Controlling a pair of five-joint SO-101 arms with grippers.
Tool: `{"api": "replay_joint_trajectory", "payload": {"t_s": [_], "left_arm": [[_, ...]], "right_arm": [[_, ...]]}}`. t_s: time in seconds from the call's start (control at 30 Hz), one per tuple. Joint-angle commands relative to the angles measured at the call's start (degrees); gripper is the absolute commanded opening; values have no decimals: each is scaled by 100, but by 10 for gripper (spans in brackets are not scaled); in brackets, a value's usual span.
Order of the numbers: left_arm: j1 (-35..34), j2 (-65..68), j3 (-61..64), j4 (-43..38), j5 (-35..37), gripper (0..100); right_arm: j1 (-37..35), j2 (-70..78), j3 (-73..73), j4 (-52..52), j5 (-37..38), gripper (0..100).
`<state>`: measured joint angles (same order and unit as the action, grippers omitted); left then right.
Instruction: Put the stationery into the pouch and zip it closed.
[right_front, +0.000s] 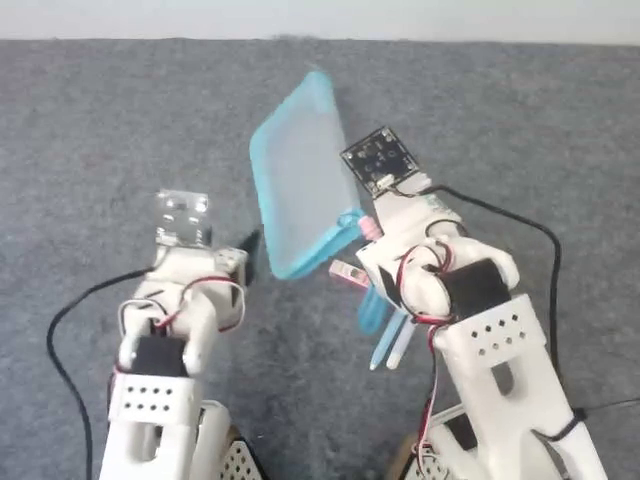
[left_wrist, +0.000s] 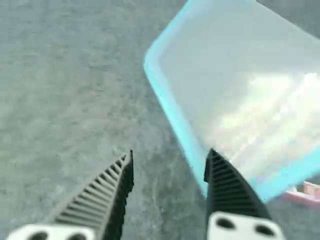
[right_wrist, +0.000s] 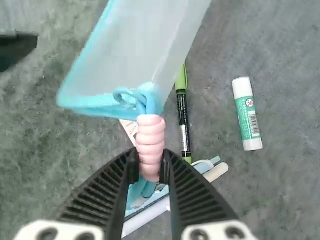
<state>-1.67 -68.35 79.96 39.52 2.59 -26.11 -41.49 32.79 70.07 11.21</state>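
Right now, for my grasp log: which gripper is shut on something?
The right gripper, clamped on the pink pull; the left gripper is open.

Grey felt-like mat (right_front: 110, 110) as the whole ground, fine mottled texture, pale white strip (right_front: 480, 18) along its far edge, soft even light, faint shadows

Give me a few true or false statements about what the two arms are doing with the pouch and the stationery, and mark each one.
1. The right gripper is shut on the pink ribbed pull tab of the translucent blue-edged pouch. True.
2. The left gripper is clamped on the pouch. False: its jaws stand open by the pouch's edge.
3. The white glue stick with a green label is inside the pouch. False: it lies on the grey mat.
4. The green marker pen lies on the mat, outside the pouch. True.
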Motion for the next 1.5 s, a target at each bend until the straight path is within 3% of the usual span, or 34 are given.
{"api": "replay_joint_trajectory", "payload": {"t_s": [0.0,0.17,0.37,0.43,0.63,0.77,0.93,1.03,1.33,1.47], "left_arm": [[325,9,13,-422,35,203],[431,826,-92,-668,44,203],[1741,1714,-171,-791,26,159],[1785,1846,-277,-809,35,159],[615,1486,-400,-756,53,159],[448,686,-435,-149,97,159],[-879,-738,-479,466,229,159],[-1301,-1477,-233,563,211,159],[-1389,-3033,40,1371,-193,169],[-932,-3613,31,2075,-703,288]], "right_arm": [[-286,-48,-360,-22,35,7],[-857,40,-1714,752,70,7],[-1174,734,-2963,1059,396,7],[-1182,1042,-3253,1297,413,7],[-1332,910,-2541,1262,800,7],[-1701,321,-1143,576,818,7],[-1824,-171,1020,-804,818,7],[-1807,-171,1714,-1112,862,7],[-1807,-171,2242,-1112,1002,7],[-1798,-171,2242,-1305,677,7]]}}
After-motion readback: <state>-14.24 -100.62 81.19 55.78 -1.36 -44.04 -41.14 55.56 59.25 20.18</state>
